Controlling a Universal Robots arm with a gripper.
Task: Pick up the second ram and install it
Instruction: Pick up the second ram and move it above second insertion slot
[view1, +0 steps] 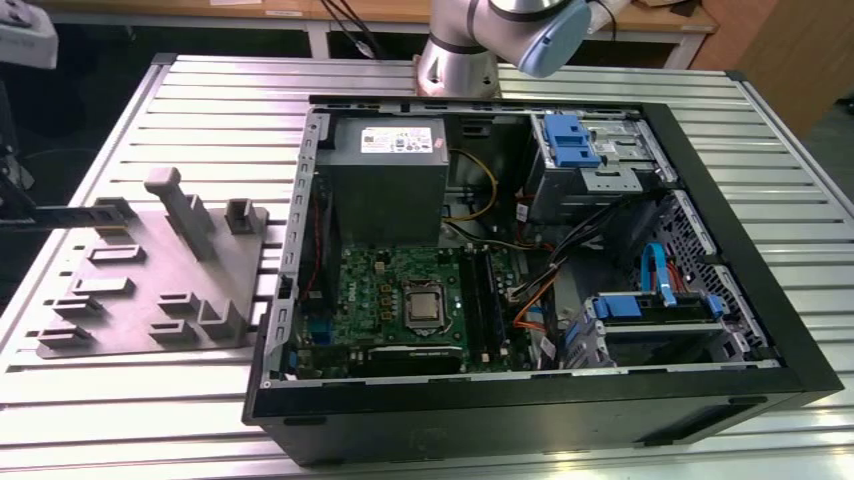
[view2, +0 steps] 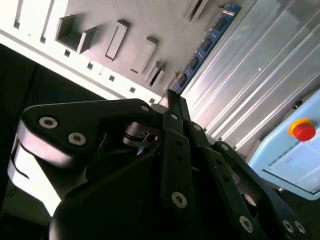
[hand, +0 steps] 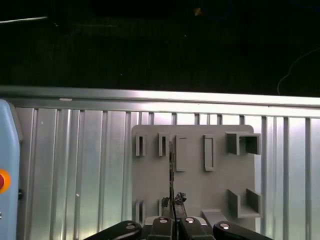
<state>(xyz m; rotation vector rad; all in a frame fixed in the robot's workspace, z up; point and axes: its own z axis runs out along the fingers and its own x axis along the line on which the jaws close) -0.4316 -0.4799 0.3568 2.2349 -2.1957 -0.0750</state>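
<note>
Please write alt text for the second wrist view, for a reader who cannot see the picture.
The black gripper holds the second ram, a thin blue stick with black chips, by one end between its shut fingers. Behind it lie a grey fixture plate with slots, a ribbed metal table and a pale blue box with a red button.
</note>
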